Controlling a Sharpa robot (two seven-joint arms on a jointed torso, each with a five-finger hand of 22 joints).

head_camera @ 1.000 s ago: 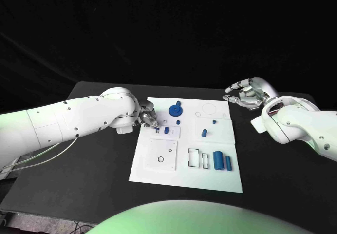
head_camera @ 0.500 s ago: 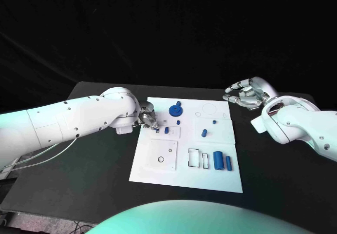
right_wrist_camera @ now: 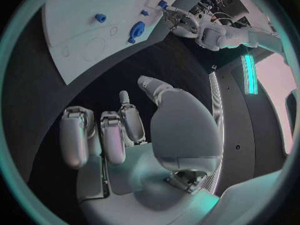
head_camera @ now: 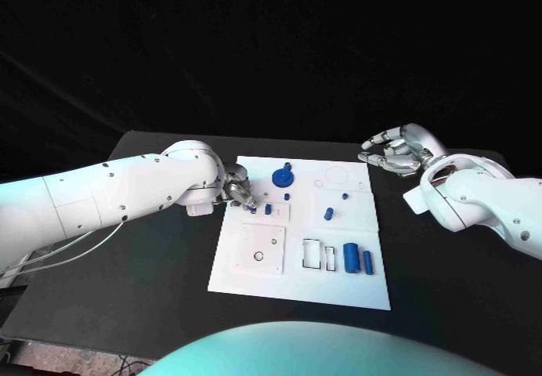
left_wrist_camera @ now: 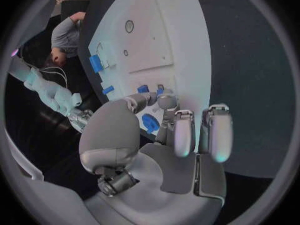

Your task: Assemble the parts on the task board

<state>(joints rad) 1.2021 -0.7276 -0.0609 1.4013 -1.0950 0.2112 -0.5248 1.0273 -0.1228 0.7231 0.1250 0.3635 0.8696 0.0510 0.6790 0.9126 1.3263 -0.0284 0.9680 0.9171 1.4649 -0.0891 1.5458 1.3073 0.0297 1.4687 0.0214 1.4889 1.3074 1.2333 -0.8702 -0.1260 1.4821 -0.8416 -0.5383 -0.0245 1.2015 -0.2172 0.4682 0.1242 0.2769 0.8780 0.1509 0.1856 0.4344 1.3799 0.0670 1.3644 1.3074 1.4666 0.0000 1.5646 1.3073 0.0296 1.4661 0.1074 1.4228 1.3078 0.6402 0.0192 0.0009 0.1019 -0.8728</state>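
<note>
The white task board [head_camera: 296, 270] lies mid-table. On it are a blue round part [head_camera: 283, 177], small blue parts [head_camera: 268, 209] [head_camera: 329, 211], a blue cylinder [head_camera: 352, 255] and a blue bar [head_camera: 367, 262]. My left hand [head_camera: 237, 190] hovers at the board's far left edge, fingertips close to the small blue part. In the left wrist view the thumb [left_wrist_camera: 145, 99] and one finger meet near small blue parts [left_wrist_camera: 143, 89]. Whether they pinch anything is unclear. My right hand [head_camera: 390, 153] hangs off the board's far right corner, fingers loosely bent and holding nothing. The same hand [right_wrist_camera: 125, 130] shows in the right wrist view.
The board carries a square plate with a small hole [head_camera: 258, 256], rectangular slots [head_camera: 312, 253] and a circle outline [head_camera: 337, 174]. Bare black table [head_camera: 147, 258] spreads on both sides of the board.
</note>
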